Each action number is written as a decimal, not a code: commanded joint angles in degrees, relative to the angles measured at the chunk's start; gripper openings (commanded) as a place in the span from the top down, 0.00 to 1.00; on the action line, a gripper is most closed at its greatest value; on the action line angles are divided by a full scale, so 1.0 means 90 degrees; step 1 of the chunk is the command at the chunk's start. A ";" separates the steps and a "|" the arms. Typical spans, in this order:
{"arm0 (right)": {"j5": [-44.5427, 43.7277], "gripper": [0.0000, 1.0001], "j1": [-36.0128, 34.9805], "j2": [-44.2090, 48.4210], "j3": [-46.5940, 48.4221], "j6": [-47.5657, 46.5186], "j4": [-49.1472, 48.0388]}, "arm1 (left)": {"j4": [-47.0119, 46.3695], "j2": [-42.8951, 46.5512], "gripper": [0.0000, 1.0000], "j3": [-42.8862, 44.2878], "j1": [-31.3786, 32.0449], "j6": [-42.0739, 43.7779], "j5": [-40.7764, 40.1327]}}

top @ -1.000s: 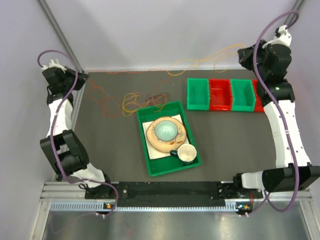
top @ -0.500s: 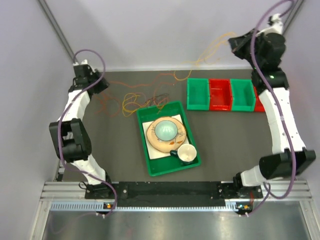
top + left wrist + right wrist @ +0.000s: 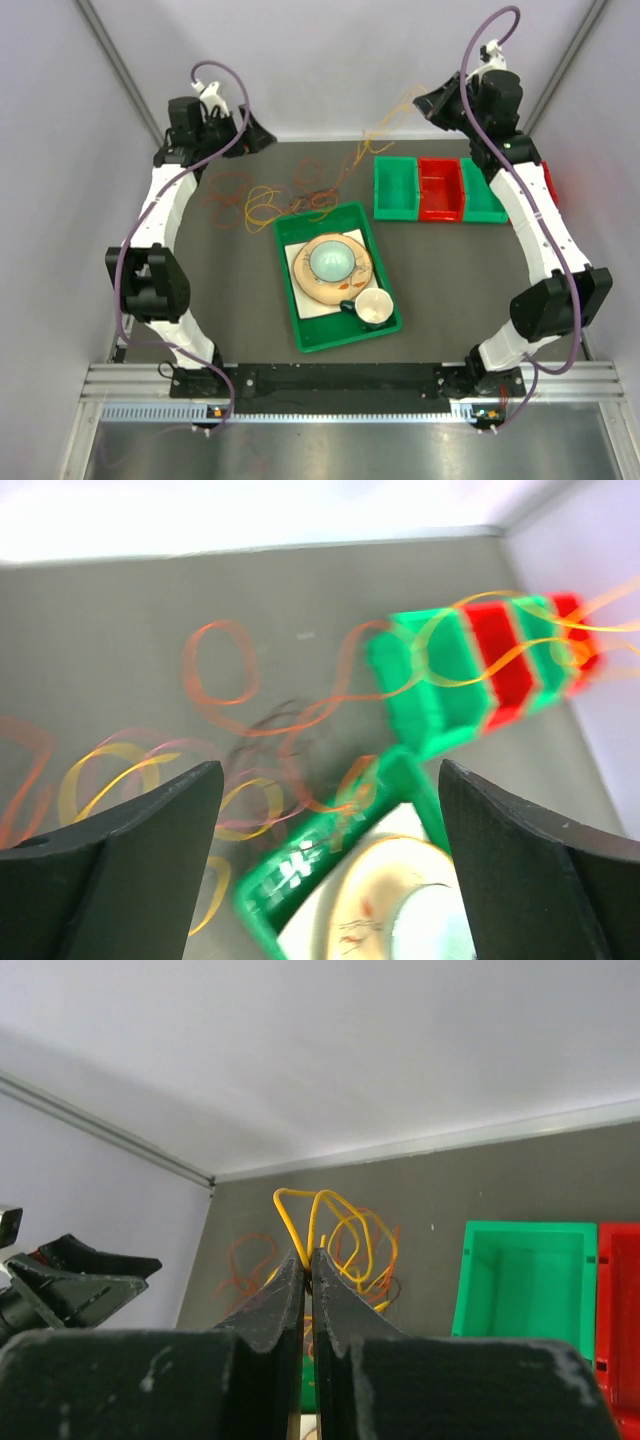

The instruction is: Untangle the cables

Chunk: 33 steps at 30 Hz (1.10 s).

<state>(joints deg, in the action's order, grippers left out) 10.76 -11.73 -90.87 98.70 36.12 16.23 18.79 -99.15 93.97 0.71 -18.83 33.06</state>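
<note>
- Right gripper point(image 3: 308, 1257) — fingers pressed together, pinching yellow-orange strands of the cables point(image 3: 268, 203) at their tips, high over the table's far edge.
- Left gripper point(image 3: 330, 775) — fingers spread wide, nothing between them, above the far left corner.
- From the pinch the strands drop to a loose yellow, red and black tangle on the dark table point(image 3: 460, 280), just beyond the green tray point(image 3: 288, 290) and left of the row of green and red bins point(image 3: 440, 190).

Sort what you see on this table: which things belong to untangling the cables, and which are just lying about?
Belongs to the job: cables; right pincer, shut on a yellow strand; left pincer, open.

Just lying about: green tray; plate; bowl; cup; green and red bins.
</note>
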 commanded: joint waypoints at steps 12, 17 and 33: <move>0.0298 1.00 -0.0006 0.0946 -0.0233 -0.0116 -0.0280 | -0.1352 -0.1883 0.16 0.1092 0.1308 -0.0709 0.1100; 0.0444 1.00 0.0004 0.1200 -0.0312 -0.0253 -0.0124 | -0.2019 -0.2605 0.14 0.1384 0.1298 -0.0467 0.2246; 0.0649 1.00 0.0004 0.1288 -0.0331 -0.0166 -0.0241 | -0.2117 -0.3201 0.16 0.2028 0.1952 0.0676 0.0809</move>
<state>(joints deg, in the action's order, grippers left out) 15.29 -11.73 -80.86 95.50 34.54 16.32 2.61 -126.50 107.11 16.97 -15.22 40.91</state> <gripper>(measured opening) 0.012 0.851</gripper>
